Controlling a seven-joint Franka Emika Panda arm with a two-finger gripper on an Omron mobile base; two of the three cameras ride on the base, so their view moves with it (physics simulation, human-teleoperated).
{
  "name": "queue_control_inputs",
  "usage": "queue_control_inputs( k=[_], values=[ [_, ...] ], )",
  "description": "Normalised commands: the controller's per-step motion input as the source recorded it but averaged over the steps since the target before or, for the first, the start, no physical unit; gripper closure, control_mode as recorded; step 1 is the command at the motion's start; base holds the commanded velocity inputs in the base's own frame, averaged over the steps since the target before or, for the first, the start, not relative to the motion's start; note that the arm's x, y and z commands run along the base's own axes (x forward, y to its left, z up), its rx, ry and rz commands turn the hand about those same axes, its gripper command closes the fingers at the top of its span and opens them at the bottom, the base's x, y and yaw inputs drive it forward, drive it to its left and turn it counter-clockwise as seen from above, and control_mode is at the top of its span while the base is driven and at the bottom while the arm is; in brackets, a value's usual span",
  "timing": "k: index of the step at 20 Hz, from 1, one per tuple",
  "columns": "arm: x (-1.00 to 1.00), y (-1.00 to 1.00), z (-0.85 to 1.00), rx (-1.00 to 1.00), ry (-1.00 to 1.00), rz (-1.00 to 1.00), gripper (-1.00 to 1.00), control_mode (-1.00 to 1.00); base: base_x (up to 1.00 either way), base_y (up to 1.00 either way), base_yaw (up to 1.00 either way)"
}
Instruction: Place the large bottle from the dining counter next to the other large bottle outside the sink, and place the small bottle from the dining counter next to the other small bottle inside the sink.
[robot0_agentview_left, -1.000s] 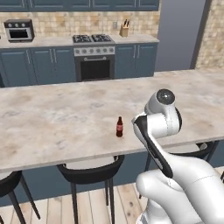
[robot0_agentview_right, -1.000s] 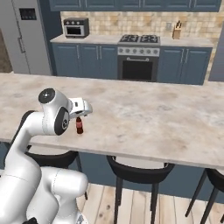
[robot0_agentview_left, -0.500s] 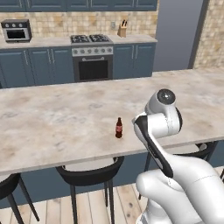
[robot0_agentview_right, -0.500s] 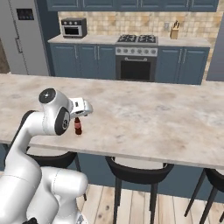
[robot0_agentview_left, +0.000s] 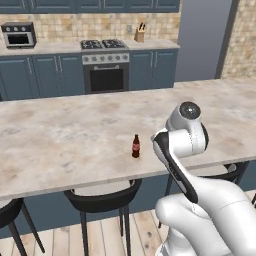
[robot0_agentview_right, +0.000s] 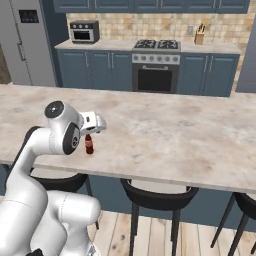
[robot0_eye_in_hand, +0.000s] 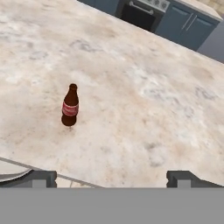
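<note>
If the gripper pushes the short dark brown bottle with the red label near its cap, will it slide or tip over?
The short dark brown bottle with the red label would probably tip: it stands upright on a narrow base. Its round body would then likely roll on the smooth beige marbled counter top. It looks rigid, so a low grip should hold.

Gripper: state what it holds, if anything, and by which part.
Nothing. The gripper is open, and the small bottle stands free on the dining counter.

Count: 1 small bottle (robot0_agentview_left: 135, 146) on 1 tabletop (robot0_agentview_left: 60, 135). Stools: 3 in left base view. 1 oven (robot0_agentview_left: 106, 74), 1 microwave (robot0_agentview_left: 19, 34), 1 knife block (robot0_agentview_left: 140, 33), 1 fridge (robot0_agentview_right: 27, 42).
</note>
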Motion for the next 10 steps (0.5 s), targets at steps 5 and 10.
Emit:
queue_control_inputs(
  k=[5,10],
  values=[
    [0.0,0.01,-0.12,0.06,0.0,0.0,-1.0,-1.0,0.0,0.0,0.0],
    [0.0,0.13,-0.22,0.09,0.0,-0.03,-1.0,-1.0,0.0,0.0,0.0]
  ],
)
